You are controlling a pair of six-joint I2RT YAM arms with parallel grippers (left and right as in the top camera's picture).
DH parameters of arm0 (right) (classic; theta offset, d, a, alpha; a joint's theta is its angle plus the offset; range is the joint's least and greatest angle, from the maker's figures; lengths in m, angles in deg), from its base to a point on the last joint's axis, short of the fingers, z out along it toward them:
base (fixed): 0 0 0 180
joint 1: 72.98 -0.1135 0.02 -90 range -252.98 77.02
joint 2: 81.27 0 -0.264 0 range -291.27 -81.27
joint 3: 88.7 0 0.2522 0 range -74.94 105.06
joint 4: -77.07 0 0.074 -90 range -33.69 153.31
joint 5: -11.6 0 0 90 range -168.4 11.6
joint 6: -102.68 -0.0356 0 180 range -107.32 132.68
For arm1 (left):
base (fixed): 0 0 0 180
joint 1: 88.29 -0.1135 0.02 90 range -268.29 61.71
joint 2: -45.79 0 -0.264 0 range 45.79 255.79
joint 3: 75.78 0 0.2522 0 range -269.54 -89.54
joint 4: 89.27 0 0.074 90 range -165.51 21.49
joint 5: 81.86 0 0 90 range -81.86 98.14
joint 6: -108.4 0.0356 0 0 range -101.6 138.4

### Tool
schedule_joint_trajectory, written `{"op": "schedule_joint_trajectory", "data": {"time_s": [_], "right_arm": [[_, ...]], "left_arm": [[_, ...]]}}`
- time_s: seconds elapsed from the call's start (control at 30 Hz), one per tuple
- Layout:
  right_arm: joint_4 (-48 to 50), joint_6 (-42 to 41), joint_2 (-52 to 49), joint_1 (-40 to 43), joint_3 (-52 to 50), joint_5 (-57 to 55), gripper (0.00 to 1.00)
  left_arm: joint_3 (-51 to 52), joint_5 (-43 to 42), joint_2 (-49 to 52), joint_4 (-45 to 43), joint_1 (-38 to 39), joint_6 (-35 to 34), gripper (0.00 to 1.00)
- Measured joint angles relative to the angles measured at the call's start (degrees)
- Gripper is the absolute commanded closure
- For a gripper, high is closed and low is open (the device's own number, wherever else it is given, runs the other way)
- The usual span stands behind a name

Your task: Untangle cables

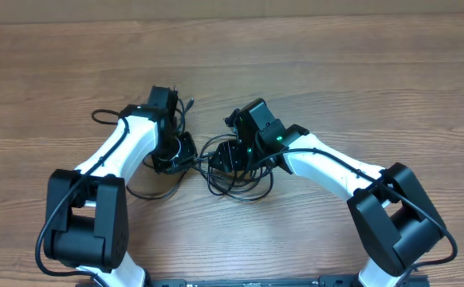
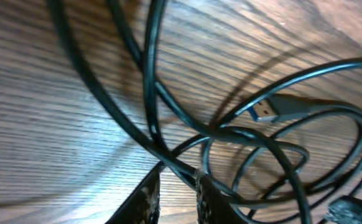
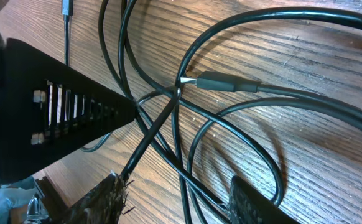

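The tangled black cables [image 1: 236, 177] lie on the wooden counter [image 1: 344, 72]. The left hand [image 2: 176, 186] has its fingers standing close together with one strand between them; whether it pinches the strand I cannot tell. The right hand [image 3: 181, 196] stands open, straddling several strands below a plug [image 3: 221, 81].

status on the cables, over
Left gripper closing on a strand. Right gripper open, jaws astride crossed strands. Cables tangled between both, plug at the crossing. Grippers crowd each other.
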Motion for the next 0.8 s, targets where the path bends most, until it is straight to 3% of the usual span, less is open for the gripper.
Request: {"op": "schedule_joint_trajectory", "data": {"time_s": [0.17, 0.33, 0.63, 0.8], "right_arm": [[0.0, -0.1, 0.0, 0.0, 0.0, 0.0, 0.47], [0.2, -7.1, 0.0, -0.1, 0.0, 0.0, 0.51], [0.2, -10.1, 0.0, -3.1, 0.0, -1.3, 0.51], [0.2, -10.3, 0.0, -4.7, 0.0, -1.5, 0.57]], "left_arm": [[0.1, 1.2, 0.0, -0.7, 0.1, -1.1, 0.96], [0.2, 1.8, 0.0, -1.0, 1.7, -1.1, 0.96], [0.2, 8.3, 0.0, -1.2, 1.4, -2.2, 0.96], [0.2, 9.9, 0.0, -1.4, 1.0, -2.2, 0.96]]}}
